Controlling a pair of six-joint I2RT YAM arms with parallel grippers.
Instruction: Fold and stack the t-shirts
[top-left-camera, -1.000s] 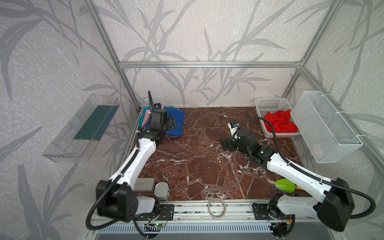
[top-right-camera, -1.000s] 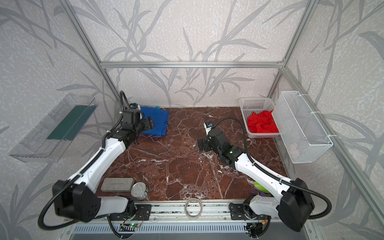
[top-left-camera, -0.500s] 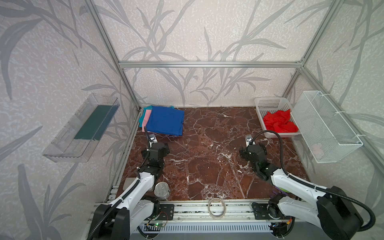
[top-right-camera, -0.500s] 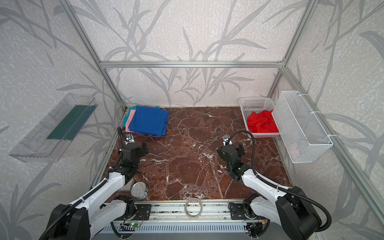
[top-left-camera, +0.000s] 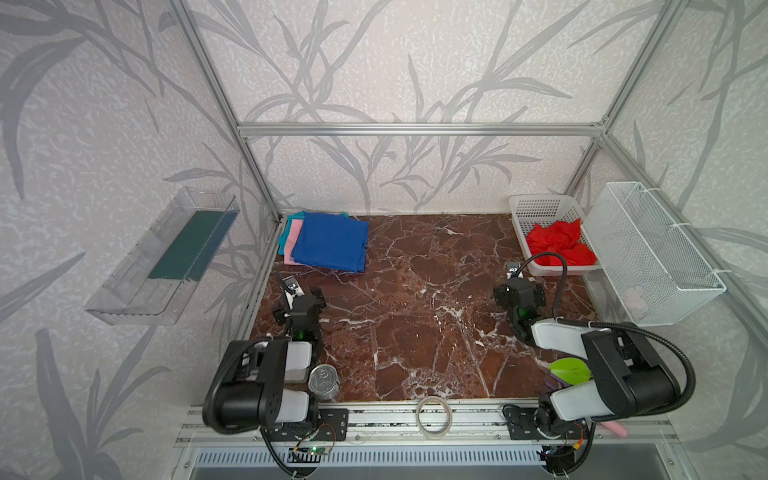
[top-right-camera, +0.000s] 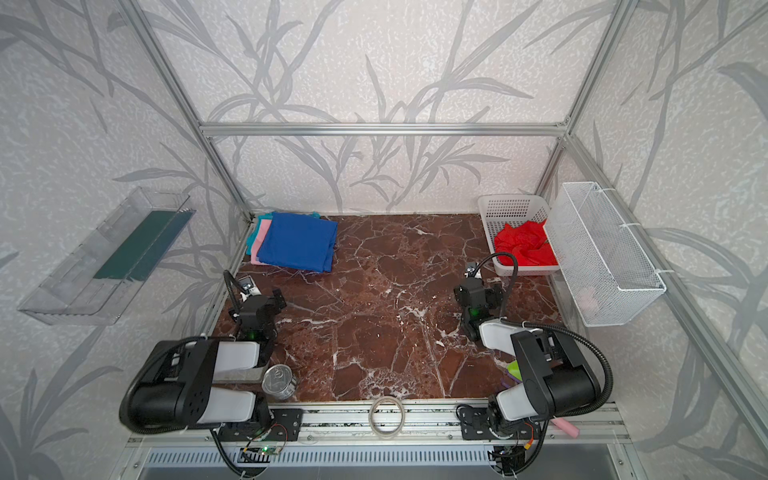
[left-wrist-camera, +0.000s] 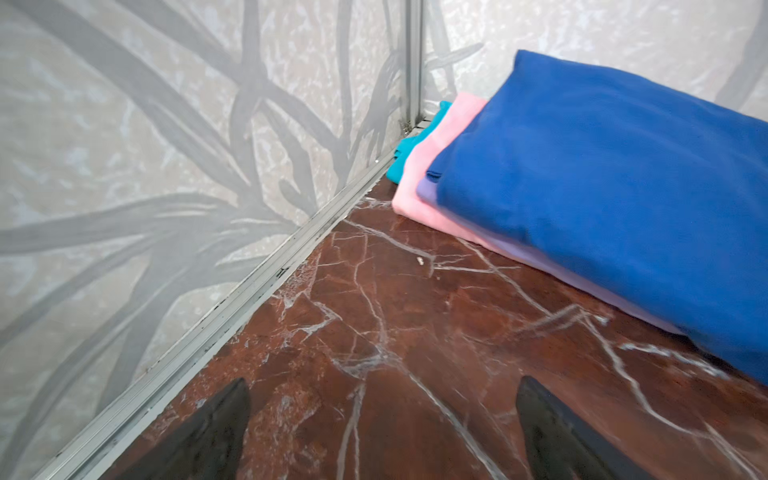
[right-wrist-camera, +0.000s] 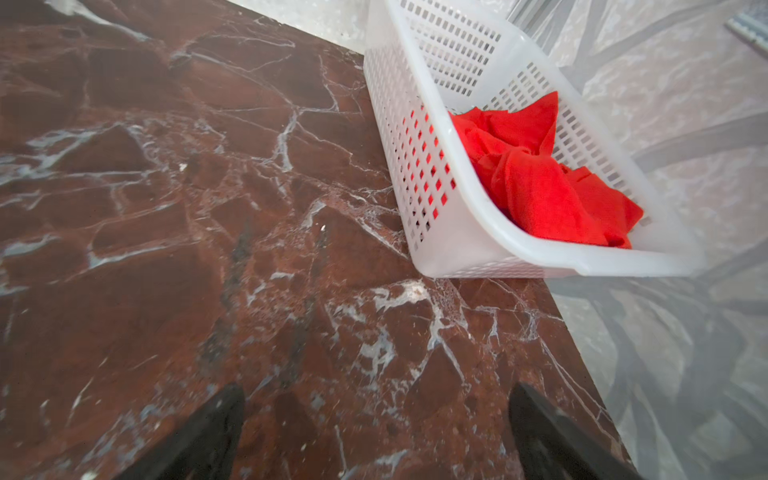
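The left claw (left-wrist-camera: 382, 384) is hovering, spread wide, near the folded stack (top-left-camera: 291, 241), blue t-shirt (top-left-camera: 330, 247) topmost, in the worktop's (top-left-camera: 415, 311) far-left corner. The right claw (right-wrist-camera: 377, 390) is gaping empty near the far-right basket (top-left-camera: 540, 205) holding the crumpled red t-shirt (top-left-camera: 559, 245). Lifting the shirt risks dragging the basket.

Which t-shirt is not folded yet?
The red t-shirt, crumpled in the white basket. The blue t-shirt, lavender t-shirt, pink t-shirt and teal t-shirt lie folded in one stack in the far left corner.
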